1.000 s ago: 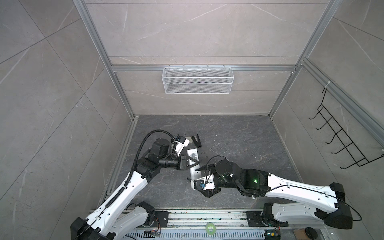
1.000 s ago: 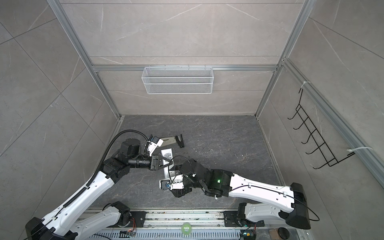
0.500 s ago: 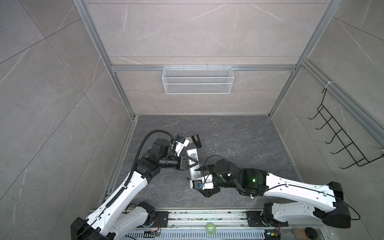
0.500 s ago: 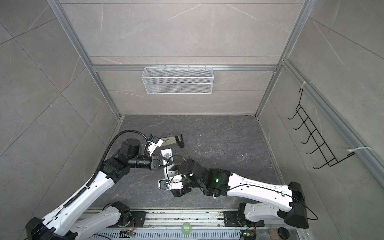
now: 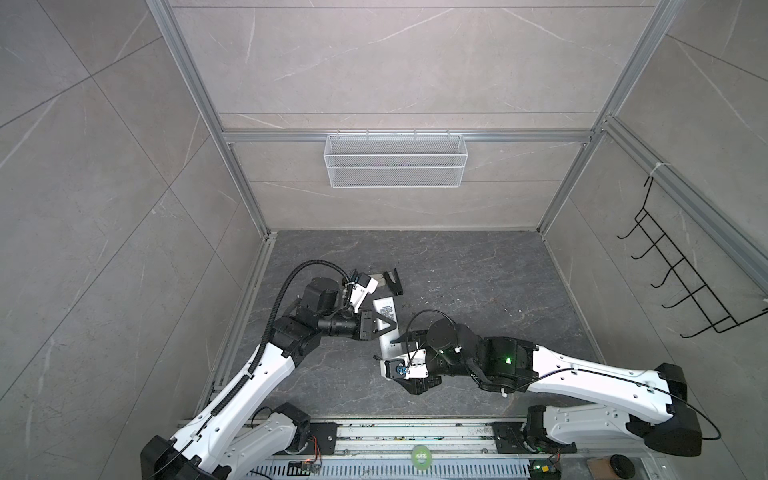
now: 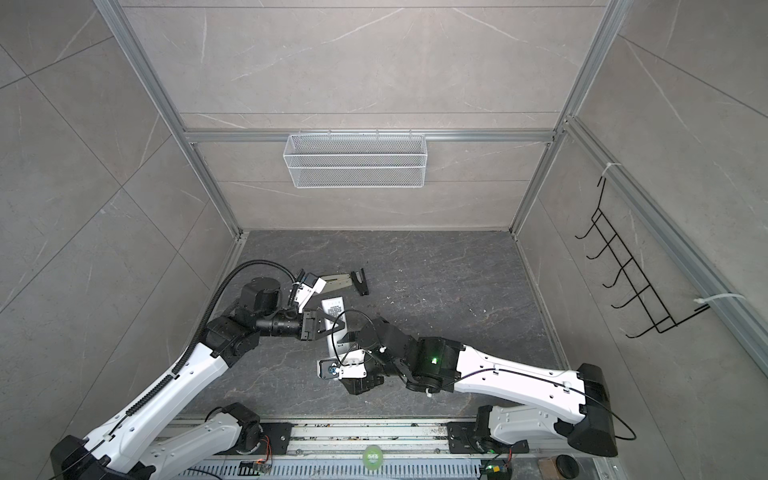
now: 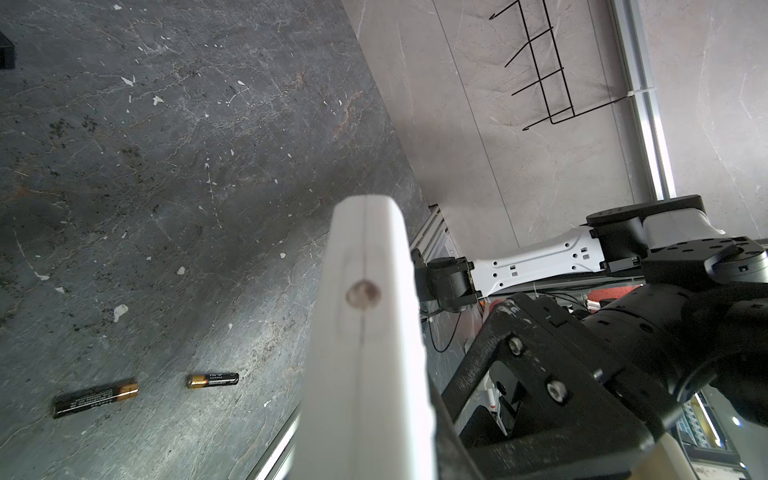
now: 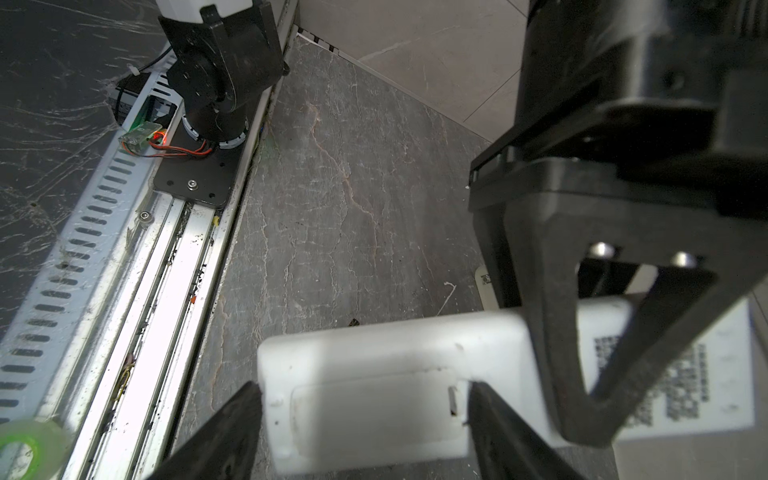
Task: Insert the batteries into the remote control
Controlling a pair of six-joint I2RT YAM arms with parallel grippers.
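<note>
While the left fingers (image 8: 548, 353) are closed tight across the middle of the remote control (image 5: 385, 309), label side facing up, no cell has gone in yet. The battery cover (image 8: 374, 399) sits flush in the remote's back, at the end nearest the right fingers (image 8: 232, 428). Those stand wide apart, straddling that end. One tip is at the remote's edge and the other by the cover's latch slot, with no grip on anything that I can make out.

Both batteries (image 7: 95, 397) lie loose on the bench (image 5: 478, 282), near each other but not touching, and well apart from both sets of fingers. They are too small to find in the top views.

Judgement: early stage. Left to do — cover off, both cells picked up and seated, cover back on.

Surface: a dark grey veined slab, scattered with pale flecks and grit. A stapler (image 5: 392, 282) lies on it just beyond the left fingers.

Room: grey tiled walls in an aluminium frame. A white wire basket (image 5: 395, 160) hangs on the back wall and a black hook rack (image 5: 685, 282) on the side wall — both far from either set of fingers.
</note>
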